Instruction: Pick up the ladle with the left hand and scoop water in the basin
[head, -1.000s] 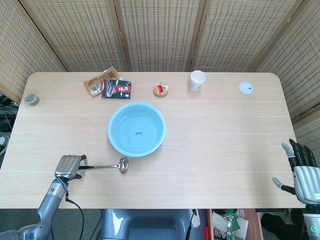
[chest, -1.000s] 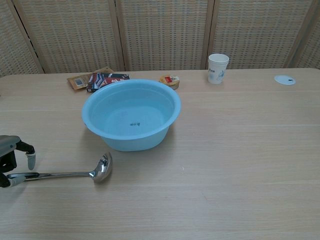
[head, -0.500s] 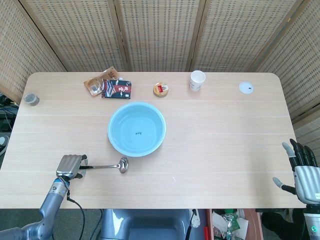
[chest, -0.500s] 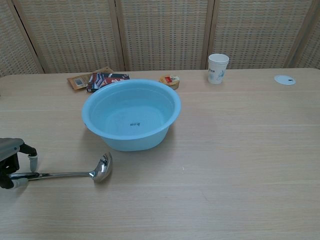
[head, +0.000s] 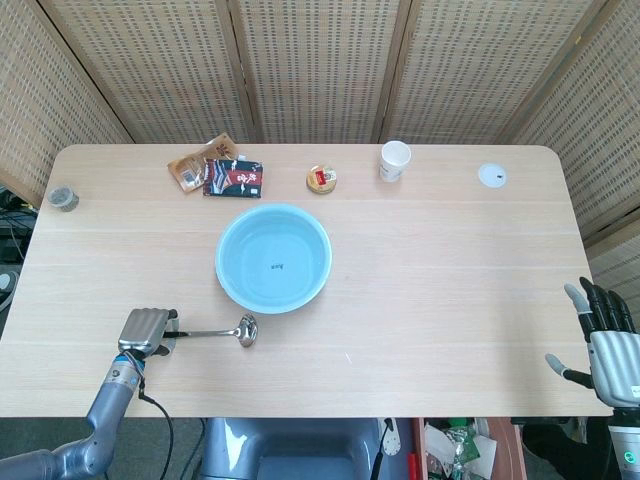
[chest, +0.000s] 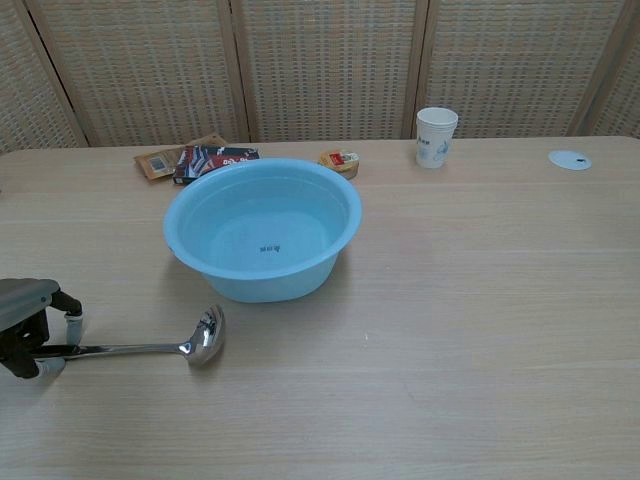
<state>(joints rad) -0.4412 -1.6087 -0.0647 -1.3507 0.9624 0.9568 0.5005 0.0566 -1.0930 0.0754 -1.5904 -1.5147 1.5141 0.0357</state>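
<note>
Steel ladle lies flat on the wooden table in the head view, its handle end under the left hand and its bowl out to that hand's right, pointing toward the blue basin, which sits up and to the right of the hand, well clear of it. The hand's back hides the fingers here, so the grip cannot be judged from above. The right hand hangs at the table's far right edge with its fingers spread, holding nothing.

From the chest view, the left hand crouches over the handle's tip, fingers curled down on either side of the shaft; whether they have actually clamped it I cannot tell. The ladle rests on the table, its bowl just short of the basin.

To do this well, the fingers should probably close firmly round the handle before any lift, gripping far enough along to stop the heavy bowl swinging down, then raise it level to clear the basin's rim.
</note>
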